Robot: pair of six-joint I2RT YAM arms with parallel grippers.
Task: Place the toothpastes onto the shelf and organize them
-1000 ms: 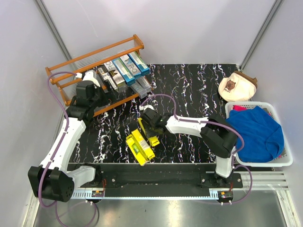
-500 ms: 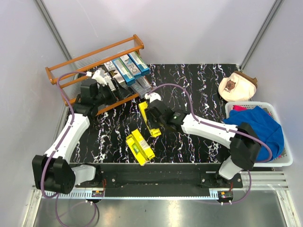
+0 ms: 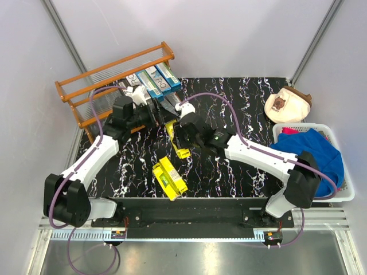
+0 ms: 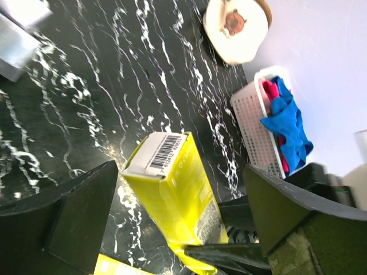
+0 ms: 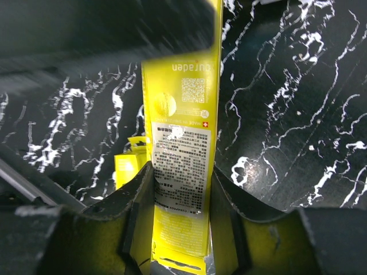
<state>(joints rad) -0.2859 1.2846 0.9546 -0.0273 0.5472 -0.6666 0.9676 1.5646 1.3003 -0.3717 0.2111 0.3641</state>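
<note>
My right gripper (image 3: 182, 137) (image 5: 180, 172) is shut on a yellow toothpaste carton (image 3: 174, 135) (image 5: 179, 143) and holds it above the black marble table (image 3: 241, 166), just in front of the shelf. My left gripper (image 3: 162, 116) (image 4: 178, 200) is open, and the carton's barcode end (image 4: 159, 153) lies between its fingers (image 4: 74, 212) with a gap on each side. The orange-brown shelf (image 3: 97, 73) holds blue-teal cartons (image 3: 156, 78), a black one (image 3: 133, 82) and grey ones (image 3: 171, 104). Another yellow carton lies on the table near the front.
A white basket (image 3: 314, 196) (image 4: 250, 117) with a blue cloth (image 3: 312, 159) stands at the right edge. A round cream-and-brown object (image 3: 288, 104) (image 4: 235, 27) sits behind it. Grey walls close in the table on three sides.
My right arm carried the yellow carton up. My left arm swung right from the shelf, so its open fingers now stand around the carton's end.
</note>
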